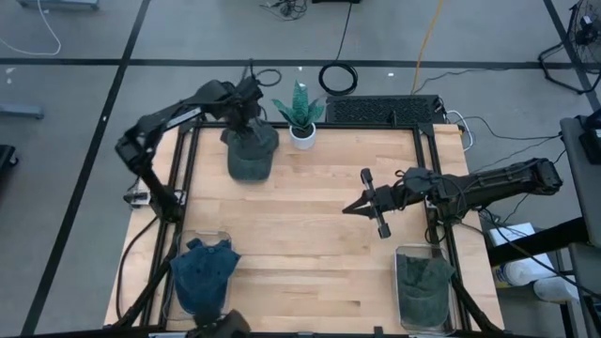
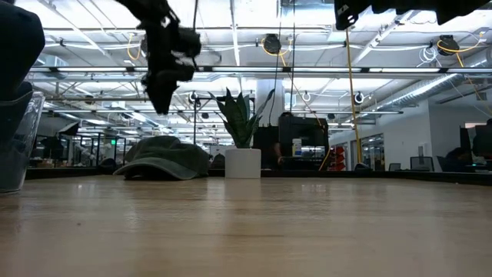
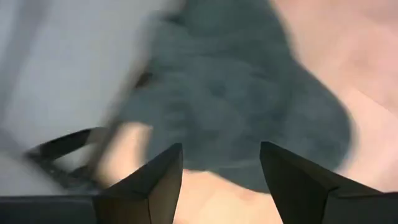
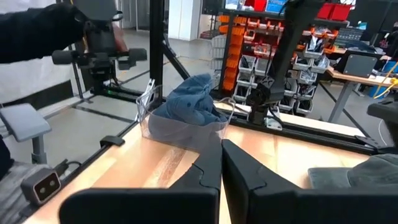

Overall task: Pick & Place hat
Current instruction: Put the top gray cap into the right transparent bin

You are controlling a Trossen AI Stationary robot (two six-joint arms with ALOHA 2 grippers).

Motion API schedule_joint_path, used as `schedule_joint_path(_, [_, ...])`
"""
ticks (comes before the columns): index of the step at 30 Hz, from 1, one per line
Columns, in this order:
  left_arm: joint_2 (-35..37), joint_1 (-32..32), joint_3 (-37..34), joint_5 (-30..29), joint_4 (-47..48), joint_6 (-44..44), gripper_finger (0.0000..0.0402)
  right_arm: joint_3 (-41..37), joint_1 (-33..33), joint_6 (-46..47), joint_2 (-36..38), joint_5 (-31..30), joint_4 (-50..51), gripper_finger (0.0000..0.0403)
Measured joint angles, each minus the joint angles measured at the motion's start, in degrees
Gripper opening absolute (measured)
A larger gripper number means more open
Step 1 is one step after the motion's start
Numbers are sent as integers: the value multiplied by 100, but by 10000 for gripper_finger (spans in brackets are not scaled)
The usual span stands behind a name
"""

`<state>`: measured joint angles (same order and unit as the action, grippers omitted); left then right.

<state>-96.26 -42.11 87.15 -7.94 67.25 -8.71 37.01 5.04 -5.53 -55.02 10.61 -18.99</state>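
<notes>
The green hat (image 1: 250, 155) lies flat on the desk (image 1: 310, 235) at its far left part, just beside the potted plant (image 1: 300, 113), which stands to the hat's right in the high view. The left gripper (image 1: 246, 115) hangs directly above the hat's far edge; in the low view the left gripper (image 2: 161, 81) is clear of the hat (image 2: 165, 158), apart from it and not touching it. The left wrist view shows the two dark fingers (image 3: 146, 190) spread apart, with nothing between them and the hat (image 3: 242, 106) filling the view beyond them. The right gripper (image 1: 362, 202) is held over the middle-right of the desk, well apart from the green hat; in the right wrist view its fingers (image 4: 205, 180) stand pressed nearly together with only a thin gap and nothing gripped. Two clear bins sit at the near edge of the desk: the left bin (image 1: 183, 246) holds a blue hat (image 1: 205, 272), and the right bin (image 1: 402, 305) holds a dark green hat (image 1: 424, 280). The right wrist view looks toward the blue hat (image 4: 189, 106) in its bin.
</notes>
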Motion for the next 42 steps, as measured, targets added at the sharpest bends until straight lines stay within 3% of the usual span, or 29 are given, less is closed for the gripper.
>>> schedule_joint_path(3, [-297, -137, -9, 829, -33, -676, 215, 0, 0, -128, -2, -1, 102, 0])
schedule_joint_path(6, [-442, -138, -2, 963, -221, -983, 209, 0, -2, -260, -2, -2, 97, 0])
schedule_joint_path(14, [-580, -55, -7, 488, -403, -1632, 180, 0, -2, -410, -2, -2, 91, 0])
schedule_joint_path(22, [-571, -111, -100, 391, -516, -1236, 156, 2, -2, -391, -2, -2, 184, 0])
schedule_joint_path(25, [-575, -146, -283, -278, -751, -385, 157, 3, -2, -364, -2, -2, 183, 0])
schedule_joint_path(29, [-580, -197, -489, -911, -733, -274, 180, 4, -2, -361, -2, -2, 181, 0])
schedule_joint_path(35, [-578, -109, -498, -374, -698, -612, 212, 4, -2, -410, -2, -2, 174, 0])
schedule_joint_path(42, [-578, 61, -498, -568, -539, -947, 212, 4, -2, -414, -2, -2, 190, 0])
